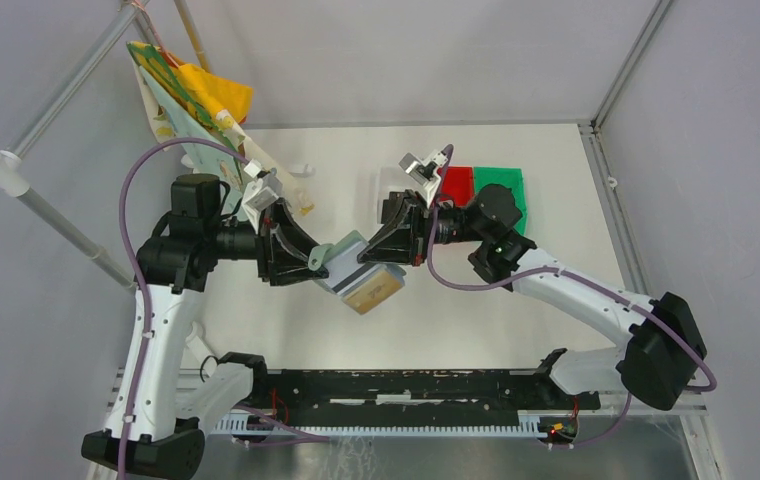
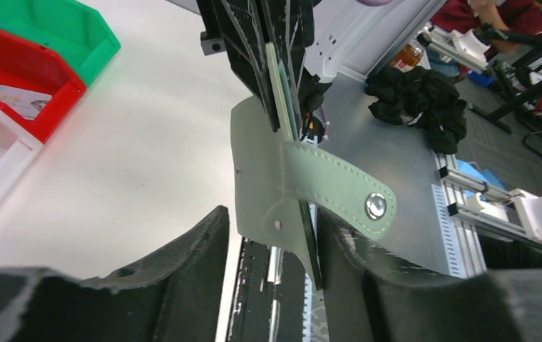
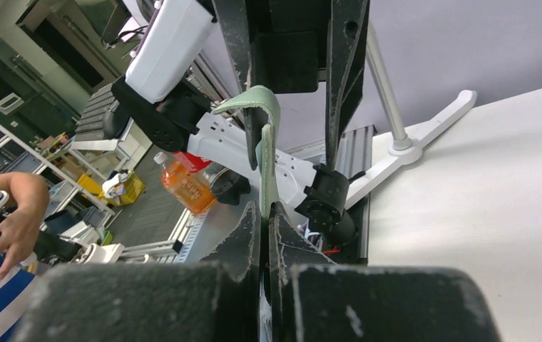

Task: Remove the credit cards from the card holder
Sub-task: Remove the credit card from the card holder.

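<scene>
1. Left gripper [image 2: 272, 222]: the fingers stand parted, one on each side of the lower flap of the card holder [image 2: 257, 167]. It cannot be told whether either pad touches the flap.
2. Right gripper [image 3: 262, 211]: the fingers are clenched on one edge of the card holder, which passes edge-on between the pads in the right wrist view.
3. Card holder position: it hangs in mid-air above the table [image 1: 556, 200], between the two grippers, near the middle of the workspace. The left gripper meets it from the left and the right gripper from the right.
4. Card holder condition: the material is grey-green with stitched edges. A strap tab [image 2: 332, 187] projects to one side and carries a metal snap stud [image 2: 376, 206].
5. Tan-gold card [image 1: 374, 291]: it shows at the near, lower face of the card holder in the top view. How far it sits inside cannot be told.
6. Bins: a green bin [image 2: 75, 32], a red bin [image 2: 47, 75] and a white bin [image 2: 1, 167] stand side by side just right of the middle of the table, towards the back.
7. Pale card [image 2: 13, 100]: it lies flat on the floor of the red bin.
8. White bin contents: only a dark patch shows at the frame edge; it cannot be identified.
</scene>
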Controlling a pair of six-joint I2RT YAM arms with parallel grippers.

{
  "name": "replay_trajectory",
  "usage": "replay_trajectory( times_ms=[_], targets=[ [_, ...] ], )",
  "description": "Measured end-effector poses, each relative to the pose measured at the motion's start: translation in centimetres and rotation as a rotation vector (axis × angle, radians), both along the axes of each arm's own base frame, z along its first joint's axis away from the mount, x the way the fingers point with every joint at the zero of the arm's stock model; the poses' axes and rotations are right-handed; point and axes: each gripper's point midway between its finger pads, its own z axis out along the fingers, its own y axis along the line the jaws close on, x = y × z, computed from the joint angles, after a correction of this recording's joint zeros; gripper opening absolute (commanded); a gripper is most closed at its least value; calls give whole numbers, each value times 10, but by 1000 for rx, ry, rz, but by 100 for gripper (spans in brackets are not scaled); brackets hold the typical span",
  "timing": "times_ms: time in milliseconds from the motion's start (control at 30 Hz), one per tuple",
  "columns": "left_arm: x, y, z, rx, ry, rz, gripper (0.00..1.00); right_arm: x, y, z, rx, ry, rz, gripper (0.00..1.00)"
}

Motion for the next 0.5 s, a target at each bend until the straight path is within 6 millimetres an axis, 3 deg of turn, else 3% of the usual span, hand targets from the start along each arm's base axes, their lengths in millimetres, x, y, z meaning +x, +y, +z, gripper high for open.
replay_trajectory(
  times_ms=[100, 367, 500],
  targets=[
    [-2, -1, 5, -17, 7, -10, 37, -7, 4, -2, -3, 4, 19, 0],
    [-4, -2, 5, -36, 32, -29, 33, -12, 19, -13, -34, 20, 30, 0],
    [-6, -2, 6, -39, 55, -29, 23, -12, 22, -14, -39, 22, 25, 0]
  ],
)
